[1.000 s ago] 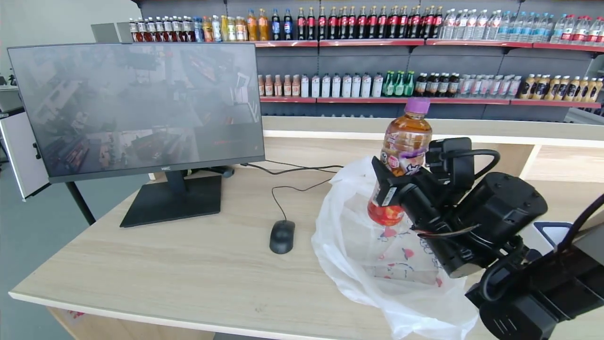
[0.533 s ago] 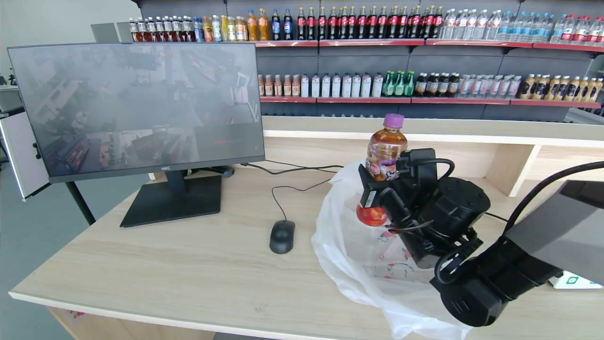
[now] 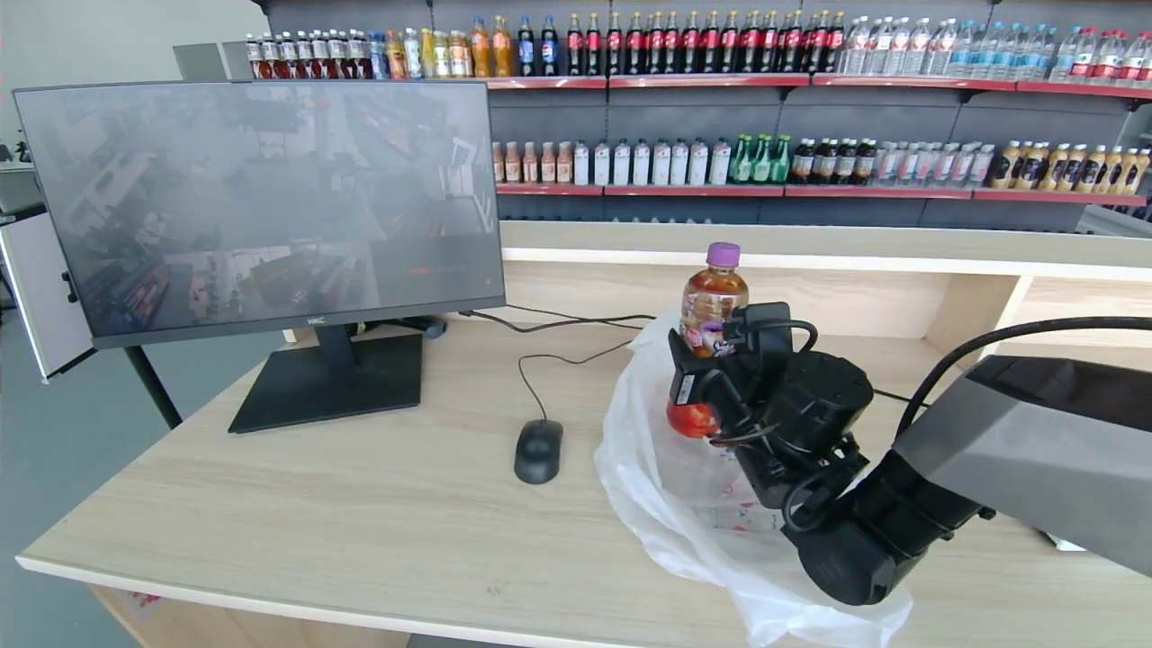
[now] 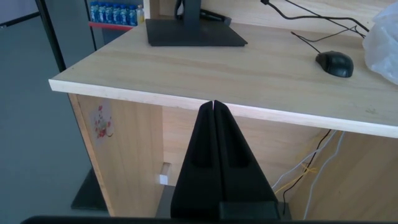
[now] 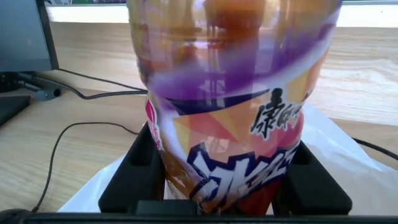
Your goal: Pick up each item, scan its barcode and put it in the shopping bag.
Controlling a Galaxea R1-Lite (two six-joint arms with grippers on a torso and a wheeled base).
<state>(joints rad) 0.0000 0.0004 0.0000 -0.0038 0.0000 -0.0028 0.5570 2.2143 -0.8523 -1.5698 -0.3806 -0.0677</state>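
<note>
Purple-capped drink bottle (image 3: 712,306) held upright, clamped in right gripper (image 3: 697,385) over white shopping bag (image 3: 661,504), bag partly hidden by right arm, left gripper (image 4: 213,109) closed near counter (image 3: 315,522) edge, mouse (image 3: 538,450) and monitor (image 3: 261,207) placed beside bag, stocked drink shelves (image 3: 810,83) behind.

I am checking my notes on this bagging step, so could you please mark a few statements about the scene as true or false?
1. The right gripper holds the bottle upright above the shopping bag. True.
2. The bottle's cap is green. False: it is purple.
3. The left gripper is open. False: it is shut and empty.
4. The mouse lies on the table beside the shopping bag. True.
</note>
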